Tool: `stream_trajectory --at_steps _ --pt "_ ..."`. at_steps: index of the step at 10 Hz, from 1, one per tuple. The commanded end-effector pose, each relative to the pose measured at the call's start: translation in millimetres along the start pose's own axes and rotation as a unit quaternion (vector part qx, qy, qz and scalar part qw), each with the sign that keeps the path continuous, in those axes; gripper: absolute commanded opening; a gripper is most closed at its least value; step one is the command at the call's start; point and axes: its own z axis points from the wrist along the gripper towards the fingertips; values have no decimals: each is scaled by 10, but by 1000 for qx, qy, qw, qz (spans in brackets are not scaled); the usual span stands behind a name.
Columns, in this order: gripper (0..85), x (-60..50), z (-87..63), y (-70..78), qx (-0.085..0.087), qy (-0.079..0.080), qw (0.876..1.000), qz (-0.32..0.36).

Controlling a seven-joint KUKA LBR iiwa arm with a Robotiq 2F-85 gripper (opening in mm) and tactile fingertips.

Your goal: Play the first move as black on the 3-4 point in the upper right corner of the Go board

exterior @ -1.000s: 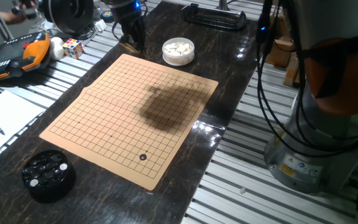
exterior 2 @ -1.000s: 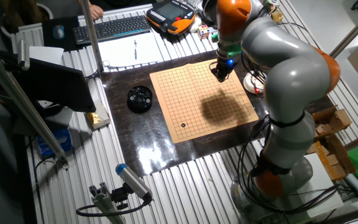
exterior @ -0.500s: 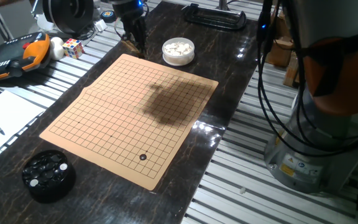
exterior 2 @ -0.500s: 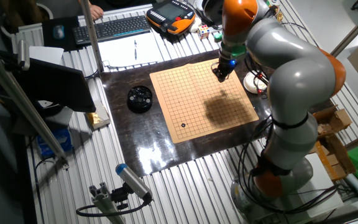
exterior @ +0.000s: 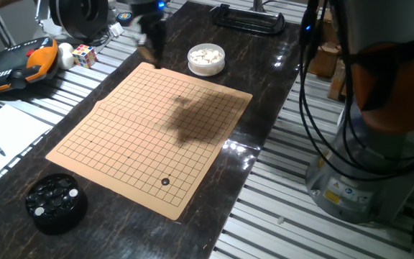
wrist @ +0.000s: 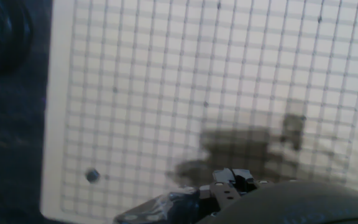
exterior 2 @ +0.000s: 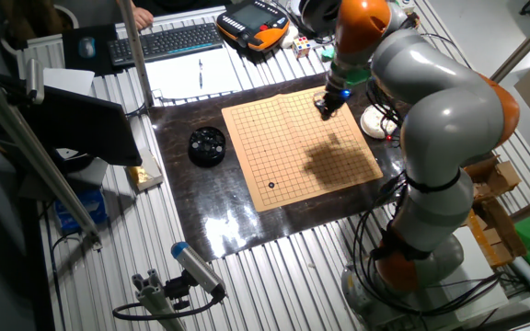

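While the arm (exterior 2: 431,119) hangs over the far end of the dark tabletop (exterior: 264,101), the board (exterior: 149,129) lies flat with one black stone (exterior: 165,182) already on a crossing near its farther corner on the side of the open black bowl, well away from the pincer (exterior: 152,44). That stone sits roughly three lines in from one edge and four from the other, so the placing step looks finished and the arm appears to be clearing off. The pincer is blurred above the board's opposite end, beside the bowl of white stones (exterior: 206,57); whether it is open or closed cannot be told, though nothing seems held. The next move likely calls only for lifting clear without brushing the white bowl. The board's grid is otherwise bare, leaving wide room over it, while a cube (exterior: 85,55), a pendant (exterior: 20,61) and paper (exterior: 6,137) crowd the tabletop's edge beyond.
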Motion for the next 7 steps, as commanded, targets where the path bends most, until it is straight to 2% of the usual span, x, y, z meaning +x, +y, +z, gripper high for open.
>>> stream_trajectory --at_steps 1,2,3,5,7 --pt "7 -151 -38 220 0 3 1000 9" --pt "7 -273 -102 401 -1 9 1000 24" --pt "7 -395 -120 676 5 12 999 45" --pt "7 -482 -62 1042 5 11 998 69" --pt "7 -520 -33 1316 -6 16 996 88"
